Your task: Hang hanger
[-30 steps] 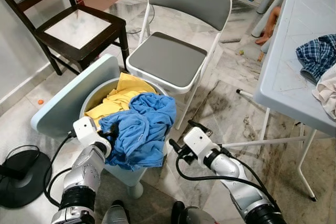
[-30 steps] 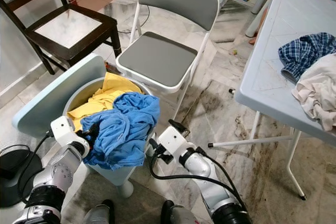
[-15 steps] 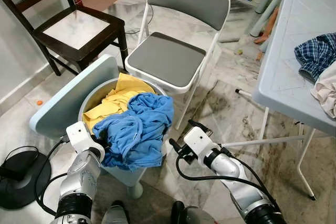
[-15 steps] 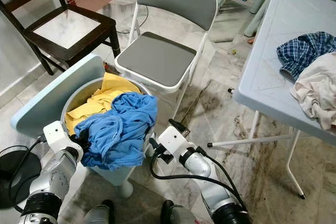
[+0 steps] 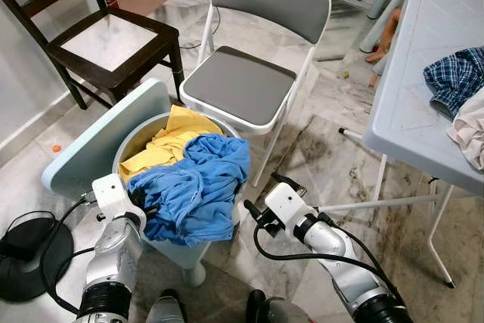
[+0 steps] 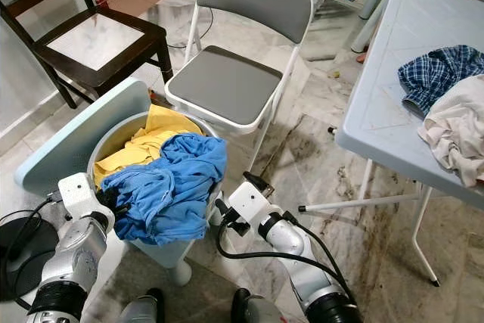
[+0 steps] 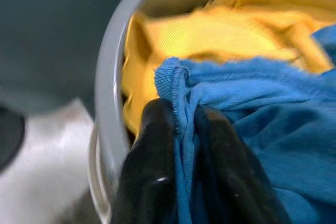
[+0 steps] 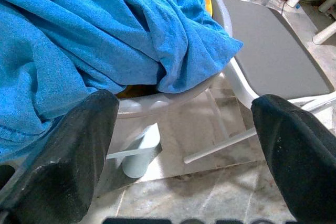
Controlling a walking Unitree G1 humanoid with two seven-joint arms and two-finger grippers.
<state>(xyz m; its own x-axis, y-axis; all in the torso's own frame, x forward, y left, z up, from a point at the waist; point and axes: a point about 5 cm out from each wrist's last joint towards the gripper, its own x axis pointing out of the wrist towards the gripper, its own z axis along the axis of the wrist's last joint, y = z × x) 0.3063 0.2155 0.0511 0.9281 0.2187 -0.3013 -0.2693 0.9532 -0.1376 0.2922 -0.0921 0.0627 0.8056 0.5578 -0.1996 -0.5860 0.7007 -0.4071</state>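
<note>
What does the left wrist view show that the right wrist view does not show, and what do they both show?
Left wrist view: the left gripper shut on the hem of the blue cloth, with yellow cloth behind. Right wrist view: the open right gripper, holding nothing, and the grey chair seat. Both: the blue cloth draped over the basket rim.

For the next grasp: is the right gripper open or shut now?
Open. The right gripper has its jaws spread wide apart, empty, beside the blue garment in the basket.
</note>
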